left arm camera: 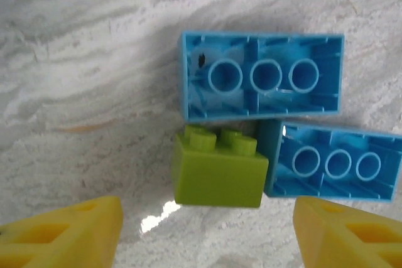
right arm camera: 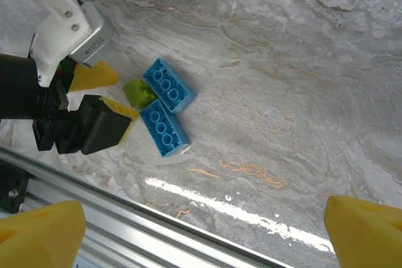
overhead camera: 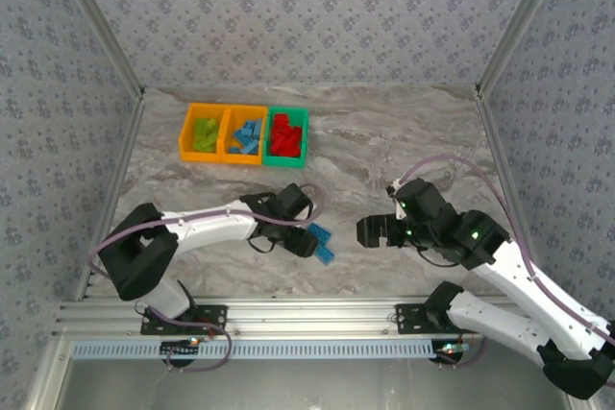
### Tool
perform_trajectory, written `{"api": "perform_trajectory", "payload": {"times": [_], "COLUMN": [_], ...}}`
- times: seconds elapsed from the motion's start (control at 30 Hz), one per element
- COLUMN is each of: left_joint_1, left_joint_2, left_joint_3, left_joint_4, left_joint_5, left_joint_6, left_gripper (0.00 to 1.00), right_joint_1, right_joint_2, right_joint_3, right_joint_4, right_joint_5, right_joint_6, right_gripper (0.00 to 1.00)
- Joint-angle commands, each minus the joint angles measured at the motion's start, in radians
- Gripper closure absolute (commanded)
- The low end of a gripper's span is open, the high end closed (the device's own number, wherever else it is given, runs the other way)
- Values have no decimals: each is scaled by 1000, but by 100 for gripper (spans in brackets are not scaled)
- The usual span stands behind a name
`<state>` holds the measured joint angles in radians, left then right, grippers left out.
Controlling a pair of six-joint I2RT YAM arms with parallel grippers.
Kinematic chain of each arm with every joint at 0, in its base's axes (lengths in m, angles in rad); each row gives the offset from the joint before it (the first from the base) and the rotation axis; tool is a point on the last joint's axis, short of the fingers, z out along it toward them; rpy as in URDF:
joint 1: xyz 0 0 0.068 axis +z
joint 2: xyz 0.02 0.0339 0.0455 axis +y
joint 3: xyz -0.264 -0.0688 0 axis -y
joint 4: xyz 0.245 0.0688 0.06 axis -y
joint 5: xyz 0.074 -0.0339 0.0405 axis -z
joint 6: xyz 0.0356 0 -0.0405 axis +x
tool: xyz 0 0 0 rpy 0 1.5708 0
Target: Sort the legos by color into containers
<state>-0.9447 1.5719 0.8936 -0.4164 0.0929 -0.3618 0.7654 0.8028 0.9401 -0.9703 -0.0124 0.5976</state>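
Left gripper [left arm camera: 207,235]: fingers spread, empty.
Green lego [left arm camera: 220,171]: on the table [left arm camera: 75,61], just ahead of the gap, against two blue legos [left arm camera: 262,76].
Axis: long side across the fingers; blue ones hollow-side up.
Right gripper [right arm camera: 201,233]: spread wide.

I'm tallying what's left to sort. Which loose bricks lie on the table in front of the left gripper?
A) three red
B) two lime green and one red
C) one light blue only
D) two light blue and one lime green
D: a light blue brick, a second light blue brick and a lime green brick sit clustered ahead of the left gripper.
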Motion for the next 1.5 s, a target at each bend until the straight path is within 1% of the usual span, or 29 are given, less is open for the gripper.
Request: {"api": "perform_trajectory", "payload": {"times": [0.0,0.1,0.43,0.5,0.6,0.73,0.83,0.9,0.97,1.1,1.17,1.23,1.27,1.37,1.4,1.47], "left_joint_1": [-3,1,3,4,4,4,4,4,4,22,55,109,151,288,339,409], "left_joint_2": [8,18,72,81,91,96,87,70,34,-94,-161,-207,-216,-178,-145,-84], "left_joint_3": [38,36,36,38,40,42,33,25,14,25,44,67,87,149,176,229], "left_joint_4": [32,39,62,63,62,50,51,56,69,34,8,2,3,52,69,91], "left_joint_5": [-41,-34,-17,-31,-60,-65,-75,-76,-73,-101,-148,-202,-239,-281,-277,-266], "left_joint_6": [-2,0,0,-1,-12,-11,-11,-14,-22,-26,-23,-12,-5,22,24,26], "left_gripper": [34,40,40,45,55,57,66,75,77,77,77,77,77,77,78,79], "right_joint_1": [-2,-3,-2,-3,-2,-2,-1,-1,-2,8,13,15,15,12,13,12], "right_joint_2": [1,1,-4,-3,-3,-2,-3,-1,1,3,-5,-24,-40,-74,-82,-89], "right_joint_3": [7,9,22,22,23,27,23,12,-2,-11,-4,-1,-7,-38,-48,-58], "right_joint_4": [-31,-33,-36,-35,-37,-39,-30,-16,7,76,111,152,182,250,267,284], "right_joint_5": [39,42,49,49,46,45,25,-5,-56,-156,-166,-144,-122,-55,-36,-18], "right_joint_6": [24,24,24,24,24,50,45,40,41,40,40,40,48,75,88,106], "right_gripper": [0,0,0,0,0,0,0,0,0,0,0,0,0,0,0,0]}}
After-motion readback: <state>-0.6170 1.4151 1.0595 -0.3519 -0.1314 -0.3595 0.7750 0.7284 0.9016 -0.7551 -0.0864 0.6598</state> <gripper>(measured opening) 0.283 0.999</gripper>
